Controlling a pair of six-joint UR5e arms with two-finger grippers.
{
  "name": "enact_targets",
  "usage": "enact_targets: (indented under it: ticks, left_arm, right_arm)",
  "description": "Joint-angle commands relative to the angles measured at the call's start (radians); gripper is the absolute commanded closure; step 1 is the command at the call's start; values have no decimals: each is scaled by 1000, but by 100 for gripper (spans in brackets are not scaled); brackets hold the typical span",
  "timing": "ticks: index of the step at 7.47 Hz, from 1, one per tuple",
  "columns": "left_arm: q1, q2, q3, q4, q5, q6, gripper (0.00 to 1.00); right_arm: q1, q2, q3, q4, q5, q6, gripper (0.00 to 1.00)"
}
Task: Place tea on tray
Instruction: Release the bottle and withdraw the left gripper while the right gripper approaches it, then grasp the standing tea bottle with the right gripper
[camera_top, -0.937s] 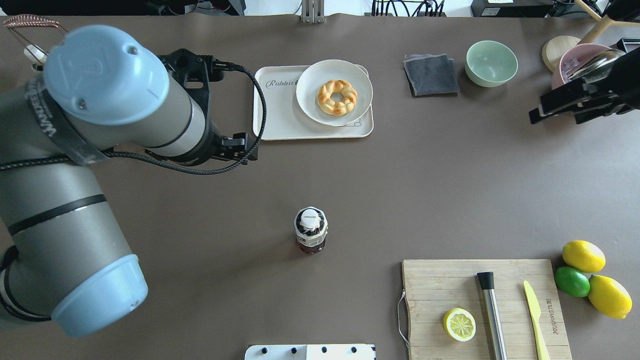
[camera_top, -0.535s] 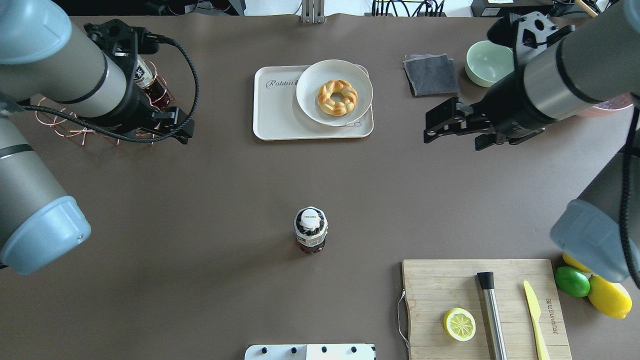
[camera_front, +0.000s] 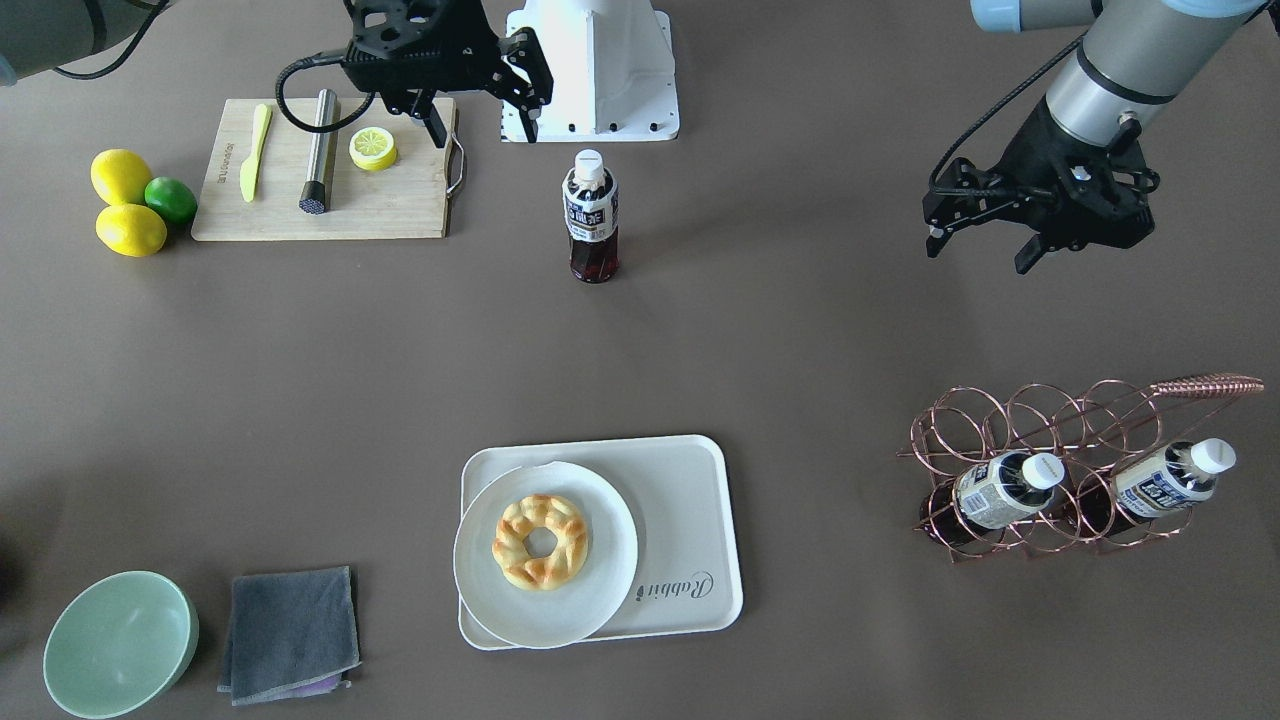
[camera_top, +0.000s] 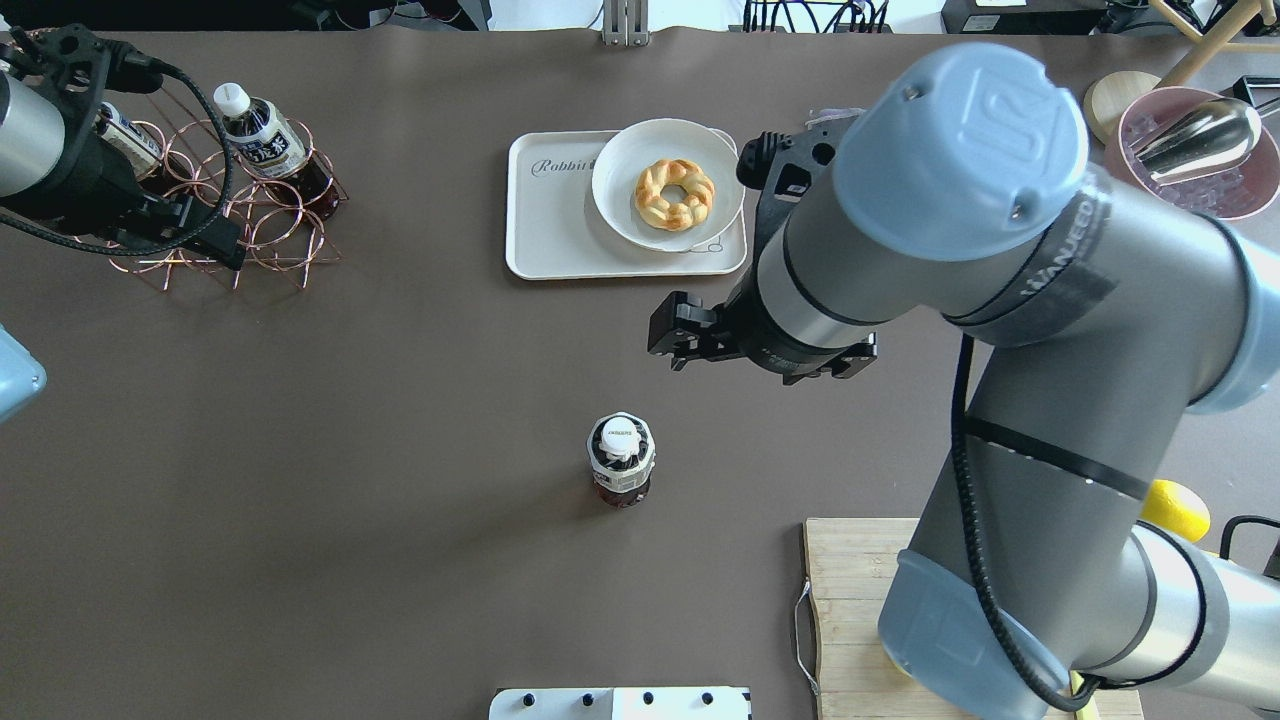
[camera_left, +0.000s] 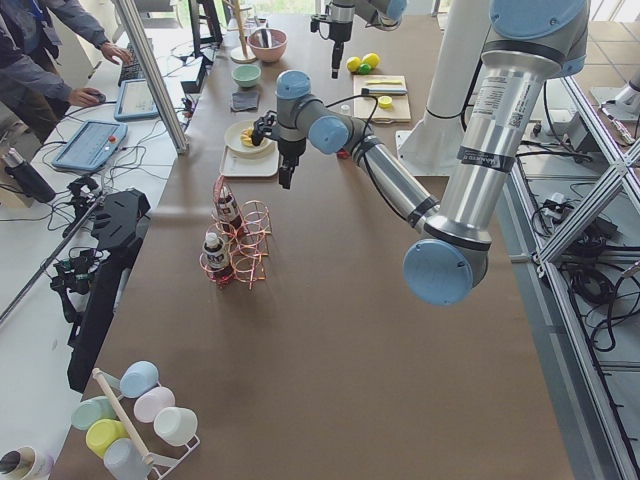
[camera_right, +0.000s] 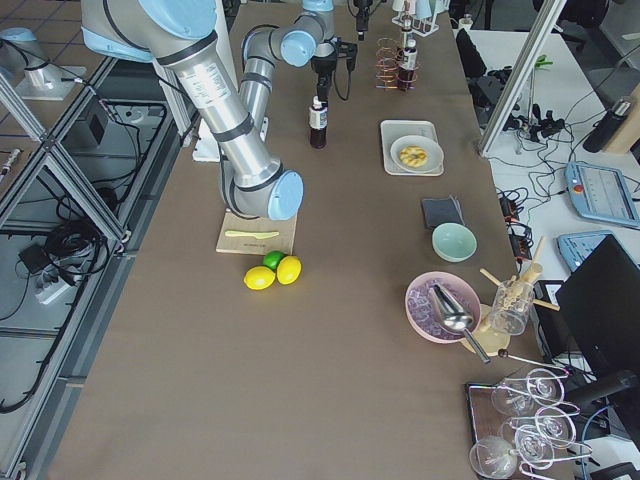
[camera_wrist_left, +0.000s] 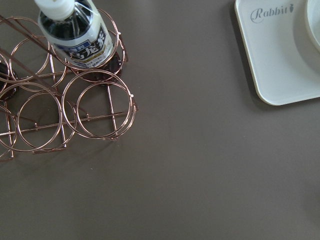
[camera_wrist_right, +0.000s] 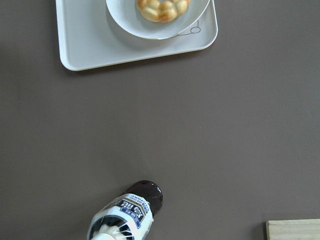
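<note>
While tea (camera_top: 621, 462) stands upright, clear plastic; tray (camera_top: 560, 230) cream, rnd-cornered.

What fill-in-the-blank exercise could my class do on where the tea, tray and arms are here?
1. The upright tea stands on the ___, not on the tray.
2. The rack holds ___ bottles.
3. The claw nearest the upright tea belongs to the ___ arm.
4. The plate rests on the ___.

Missing words: table; two; right; tray.
</note>
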Motion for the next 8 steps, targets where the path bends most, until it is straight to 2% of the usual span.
enact_targets:
  ticks: [1,4,6,7,8]
  left_arm:
    - [-21,41,14,-61,-16,22,4]
    - [-21,41,11,-62,-16,19,3]
    - [-21,50,8,-71,-16,14,3]
    - [-19,88,11,-134,-16,13,3]
    - [-19,125,20,-200,-16,11,3]
  right_arm:
    - [-106,78,-112,-10,-88,13,6]
    - [-172,113,-166,-7,-129,37,7]
    - [-187,152,-213,-4,-149,59,13]
    - [-187,155,-223,-3,-169,58,19]
    - [-187,156,-226,-1,-172,58,21]
